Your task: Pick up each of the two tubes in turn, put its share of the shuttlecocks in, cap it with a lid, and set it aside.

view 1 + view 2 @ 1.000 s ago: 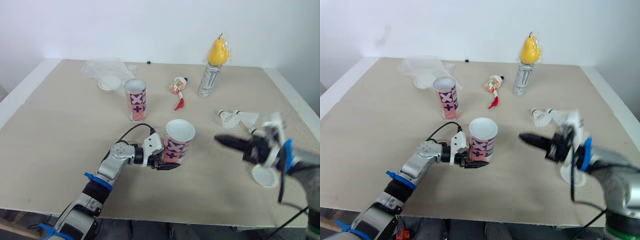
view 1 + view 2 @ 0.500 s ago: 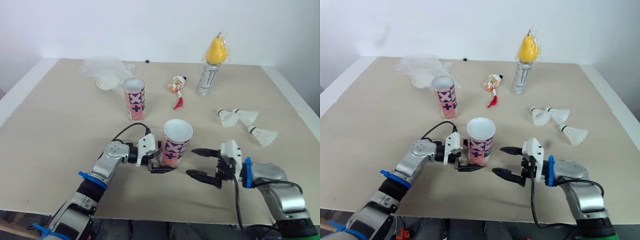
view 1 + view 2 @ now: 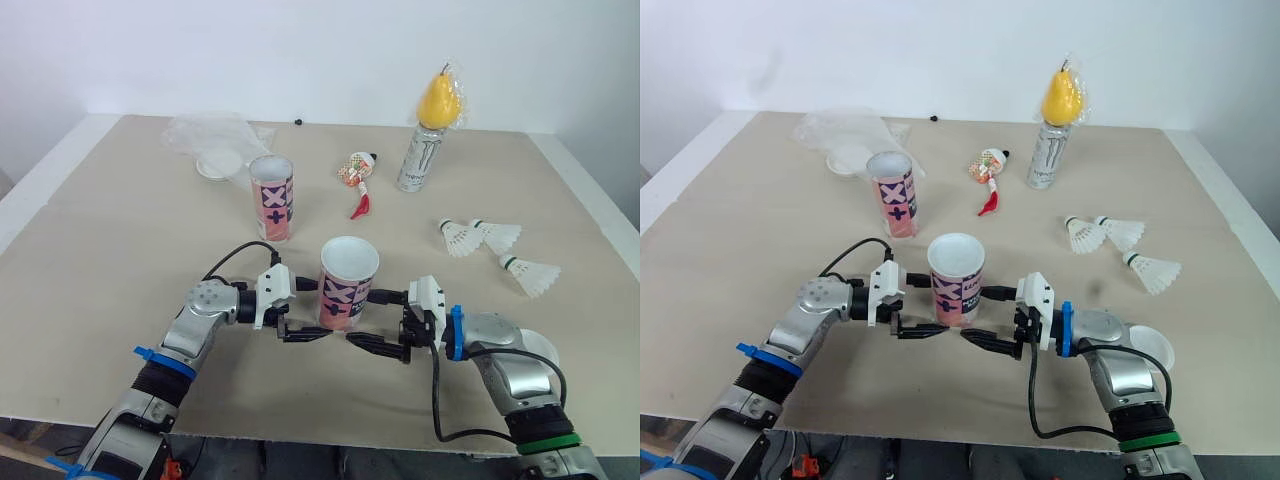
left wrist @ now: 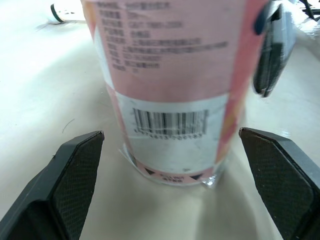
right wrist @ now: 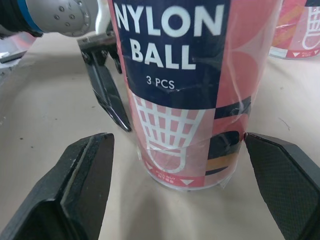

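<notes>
Swung in from the shuttlecocks [image 3: 480, 236], the right end effector [image 3: 362, 318] now faces the left end effector [image 3: 318, 310]. Both are released, with the near tube [image 3: 348, 285] upright between their spread fingers. Pick-up step: one must clamp it.

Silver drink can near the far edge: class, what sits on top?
A yellow pear in clear wrapping sits on the silver drink can; its top is covered.

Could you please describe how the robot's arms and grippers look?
The left arm and right arm are silver-grey with blue bands and looping black cables; the right has a green ring. The left gripper and right gripper each have a white housing and two tapering black fingers.
</notes>
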Motion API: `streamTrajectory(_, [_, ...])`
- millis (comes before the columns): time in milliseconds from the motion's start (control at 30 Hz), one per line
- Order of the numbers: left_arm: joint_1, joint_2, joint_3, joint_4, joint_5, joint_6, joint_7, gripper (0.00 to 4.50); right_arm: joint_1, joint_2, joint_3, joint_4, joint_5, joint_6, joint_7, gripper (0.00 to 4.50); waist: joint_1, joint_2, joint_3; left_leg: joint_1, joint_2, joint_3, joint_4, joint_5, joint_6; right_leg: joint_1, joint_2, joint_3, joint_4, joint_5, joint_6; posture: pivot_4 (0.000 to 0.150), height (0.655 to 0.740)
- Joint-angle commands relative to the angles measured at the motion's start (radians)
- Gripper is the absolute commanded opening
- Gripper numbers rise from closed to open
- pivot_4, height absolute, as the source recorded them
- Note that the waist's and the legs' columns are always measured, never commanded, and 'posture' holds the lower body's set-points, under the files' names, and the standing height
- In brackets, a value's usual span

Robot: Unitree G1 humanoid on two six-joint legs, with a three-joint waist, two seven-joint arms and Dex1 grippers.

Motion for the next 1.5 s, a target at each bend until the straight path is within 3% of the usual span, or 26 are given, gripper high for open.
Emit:
streamTrajectory(33, [0.013, 0.02, 0.028, -0.053, -0.023, 0.005, 0.001, 4.5, -0.028, 0.018, 0.028, 0.026, -0.03, -0.059, 0.005, 4.45, 0.0, 0.0, 0.0, 0.0, 0.0, 0.0, 0.0, 0.0, 0.0, 0.0, 0.0, 0.0, 0.0, 0.0, 0.0, 0.15, 0.74])
streamTrajectory(367, [0.056, 0.021, 0.055, -0.161, -0.082, 0.097, 0.022, 4.5, -0.091, 0.077, 0.053, 0.098, -0.05, -0.073, -0.023, 4.45, 0.0, 0.0, 0.0, 0.0, 0.0, -0.001, 0.0, 0.0, 0.0, 0.001, 0.0, -0.001, 0.0, 0.0, 0.0, 0.15, 0.74])
streamTrajectory(1467, [0.139, 0.097, 0.094, -0.216, -0.111, 0.077, 0.029, 4.5, -0.179, 0.19, 0.109, 0.254, -0.09, -0.147, -0.008, 4.45, -0.001, 0.0, 0.0, 0.003, 0.002, -0.001, 0.001, 0.001, 0.0, 0.003, 0.001, -0.001, 0.001, 0.003, -0.003, 0.15, 0.74])
streamTrajectory(1500, [0.14, 0.097, 0.098, -0.219, -0.118, 0.081, 0.03, 4.5, -0.177, 0.188, 0.108, 0.254, -0.087, -0.145, -0.004, 4.22, -0.001, 0.0, 0.0, 0.004, 0.002, -0.001, 0.001, 0.001, 0.0, 0.003, 0.001, -0.001, 0.001, 0.003, -0.003, 0.15, 0.74])
